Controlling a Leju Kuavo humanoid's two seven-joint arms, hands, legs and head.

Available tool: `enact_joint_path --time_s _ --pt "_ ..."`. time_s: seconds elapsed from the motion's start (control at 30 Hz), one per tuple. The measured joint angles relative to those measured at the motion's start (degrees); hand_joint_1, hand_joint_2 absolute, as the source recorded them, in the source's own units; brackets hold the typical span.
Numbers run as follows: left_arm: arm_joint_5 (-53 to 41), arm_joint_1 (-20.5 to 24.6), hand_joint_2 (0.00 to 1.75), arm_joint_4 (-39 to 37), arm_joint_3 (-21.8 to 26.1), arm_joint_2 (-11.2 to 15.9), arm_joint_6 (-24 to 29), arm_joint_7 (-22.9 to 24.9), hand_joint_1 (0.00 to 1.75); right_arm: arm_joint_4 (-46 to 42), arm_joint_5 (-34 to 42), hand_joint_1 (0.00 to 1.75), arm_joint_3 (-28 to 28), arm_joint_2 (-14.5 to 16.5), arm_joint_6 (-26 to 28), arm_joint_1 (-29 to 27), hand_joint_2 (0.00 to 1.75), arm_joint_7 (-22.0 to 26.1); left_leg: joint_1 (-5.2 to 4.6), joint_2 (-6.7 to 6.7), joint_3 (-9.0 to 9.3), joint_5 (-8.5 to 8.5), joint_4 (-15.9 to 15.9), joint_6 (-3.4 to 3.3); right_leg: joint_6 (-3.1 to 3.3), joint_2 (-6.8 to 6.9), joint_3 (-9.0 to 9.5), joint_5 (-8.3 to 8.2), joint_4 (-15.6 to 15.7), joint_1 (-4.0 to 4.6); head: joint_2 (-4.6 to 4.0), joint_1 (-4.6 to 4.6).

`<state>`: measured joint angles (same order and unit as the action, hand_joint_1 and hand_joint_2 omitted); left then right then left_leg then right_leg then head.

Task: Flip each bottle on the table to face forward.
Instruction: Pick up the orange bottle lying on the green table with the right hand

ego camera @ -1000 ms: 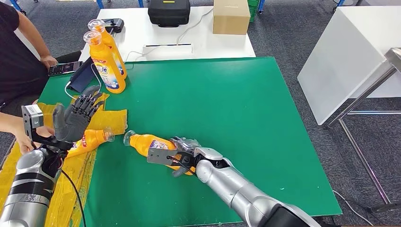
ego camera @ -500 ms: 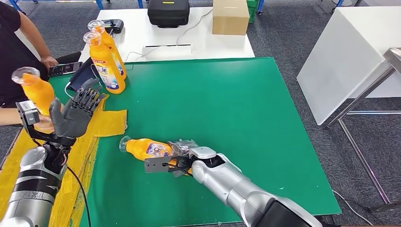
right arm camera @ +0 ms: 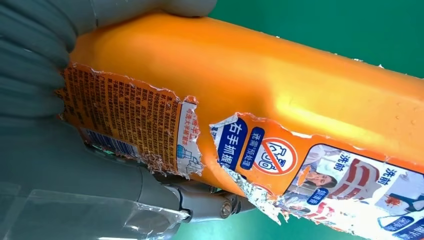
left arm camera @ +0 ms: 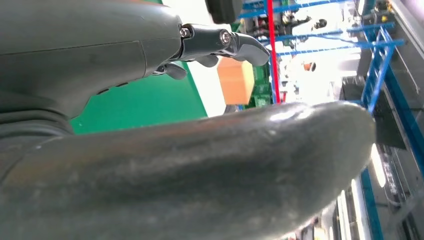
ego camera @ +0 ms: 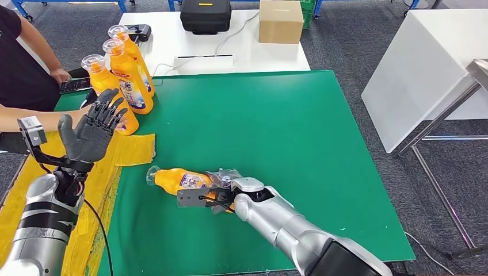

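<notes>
An orange bottle (ego camera: 179, 180) lies on its side on the green mat (ego camera: 276, 132), cap toward the left. My right hand (ego camera: 223, 188) grips its body; in the right wrist view its torn label (right arm camera: 150, 125) faces the camera, with my fingers (right arm camera: 30, 65) wrapped round the bottle (right arm camera: 280, 85). Three orange bottles stand upright at the mat's back left corner: the farthest (ego camera: 131, 53), the middle one (ego camera: 125, 77) and the nearest (ego camera: 103, 86). My left hand (ego camera: 87, 133) is raised with fingers spread, holding nothing, in front of the nearest one.
A person's arm (ego camera: 31, 118) reaches in from the left behind my left hand. A yellow sheet (ego camera: 133, 146) covers the mat's left edge. A phone (ego camera: 73, 85), a black case (ego camera: 205, 14) and a cardboard box (ego camera: 281, 20) lie beyond. A white table (ego camera: 426, 63) stands right.
The person picked a bottle off the yellow sheet and stood it beside the two upright ones. My right hand shifted the lying bottle slightly left. My left hand rose a little.
</notes>
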<state>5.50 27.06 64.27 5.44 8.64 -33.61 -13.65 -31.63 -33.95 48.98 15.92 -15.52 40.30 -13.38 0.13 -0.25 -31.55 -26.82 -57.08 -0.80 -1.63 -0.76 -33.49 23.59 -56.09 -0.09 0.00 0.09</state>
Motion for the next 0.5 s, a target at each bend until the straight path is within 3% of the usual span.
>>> enact_joint_path --time_s 0.03,0.17,0.3,0.5 --pt "0.53 -0.53 0.0 0.5 0.38 -0.08 1.05 0.89 0.0 -0.53 0.85 1.75 -0.89 -0.21 2.11 -0.51 1.75 0.47 0.0 0.0 -0.01 0.0 0.0 0.0 0.0 0.0 0.01 0.0 0.0 0.0 0.0 0.01" --pt "5.43 -5.61 1.75 5.85 3.25 -0.79 4.62 6.17 0.0 -9.55 4.28 1.75 -6.1 -2.25 10.1 -5.2 1.75 1.86 0.0 0.04 -0.08 -0.01 0.0 0.0 0.0 -0.07 -0.09 0.0 -0.01 0.0 0.01 0.01" --pt "12.5 -12.13 1.75 13.08 6.07 -2.67 8.47 11.58 0.0 -25.89 7.43 1.75 -10.57 -4.37 12.19 -10.55 1.75 1.86 0.0 0.03 -0.37 -0.03 -0.01 0.01 0.0 -0.09 -0.4 0.02 0.0 0.0 0.0 0.0" --pt "22.93 -19.31 1.75 21.25 6.49 -5.2 11.98 17.27 0.0 -43.07 8.48 1.75 -11.58 -6.45 13.38 -15.22 1.75 2.15 0.0 0.03 -0.51 -0.07 0.0 0.02 0.01 -0.09 -0.52 0.03 0.03 -0.01 0.0 0.0"
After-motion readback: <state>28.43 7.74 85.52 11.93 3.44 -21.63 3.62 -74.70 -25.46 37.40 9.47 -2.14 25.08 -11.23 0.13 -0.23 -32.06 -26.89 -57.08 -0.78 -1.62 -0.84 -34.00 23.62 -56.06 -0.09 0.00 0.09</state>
